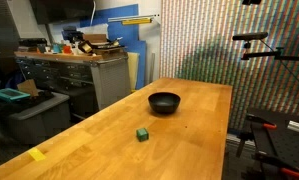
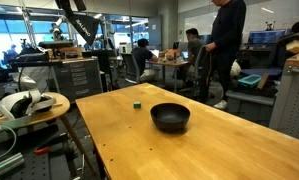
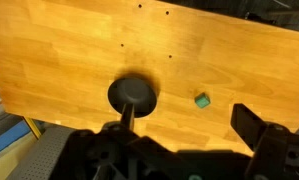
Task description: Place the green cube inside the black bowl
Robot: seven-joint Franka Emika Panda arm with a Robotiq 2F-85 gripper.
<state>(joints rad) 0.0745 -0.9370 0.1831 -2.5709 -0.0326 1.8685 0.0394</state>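
The green cube lies alone on the wooden table, a short way from the black bowl, which is upright and empty. Both also show in an exterior view, the cube and the bowl. In the wrist view the cube lies to the right of the bowl. My gripper is open and empty, high above the table, with its dark fingers framing the cube from the picture's lower edge. The gripper shows at the top edge of one exterior view.
A flat yellow tape piece lies near the table's front corner. Cabinets with clutter stand beyond the table. A person stands behind the table, and a small round table with a headset stands beside it.
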